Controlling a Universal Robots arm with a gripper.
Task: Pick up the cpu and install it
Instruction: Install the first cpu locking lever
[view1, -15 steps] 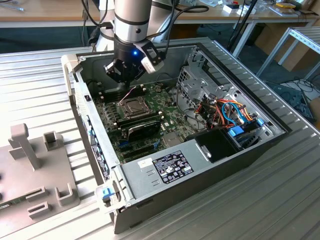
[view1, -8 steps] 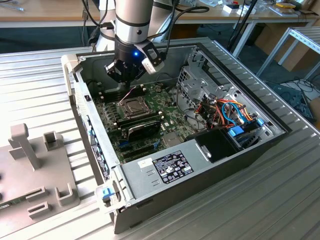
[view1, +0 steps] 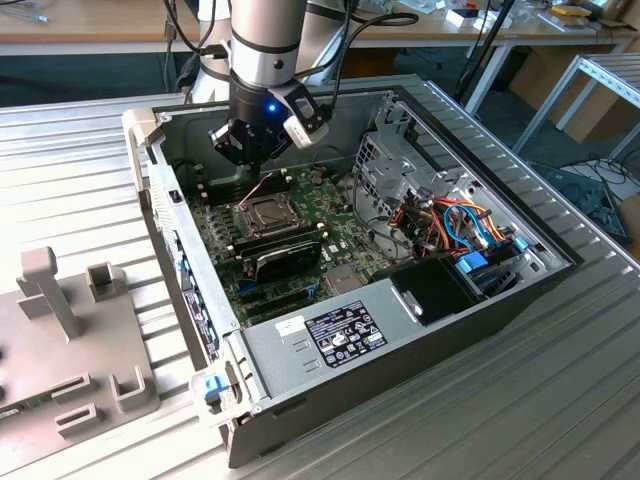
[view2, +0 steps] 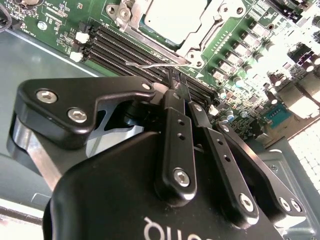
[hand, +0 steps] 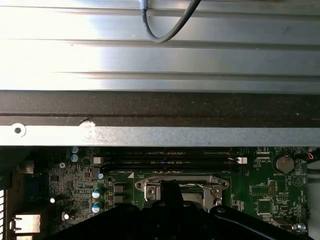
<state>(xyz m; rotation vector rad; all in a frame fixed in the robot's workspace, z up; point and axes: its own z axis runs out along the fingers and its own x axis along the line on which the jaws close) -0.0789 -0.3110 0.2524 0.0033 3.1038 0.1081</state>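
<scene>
The cpu (view2: 172, 19) is a pale silver square lying flat in the motherboard socket, with the hinged metal frame (view2: 207, 35) around its edges. The exterior view shows that socket (view1: 266, 211) near the middle of the green board inside the open computer case (view1: 150, 190). My gripper (view1: 257, 162) hangs just above the board on the far side of the socket. In the second wrist view its black fingers (view2: 176, 115) lie together, shut with nothing between them, and their tips stand over the thin socket lever (view2: 150, 64). The first wrist view shows a finger (hand: 167, 192) in front of the socket frame (hand: 145, 186).
A black expansion card (view1: 285, 255) lies just in front of the socket. A perforated drive cage (view1: 395, 160), coloured cables (view1: 460, 225) and the power supply (view1: 340, 335) fill the case's right and front. Black memory slots (view2: 125, 47) run beside the socket. A grey fixture (view1: 70, 340) stands outside, left.
</scene>
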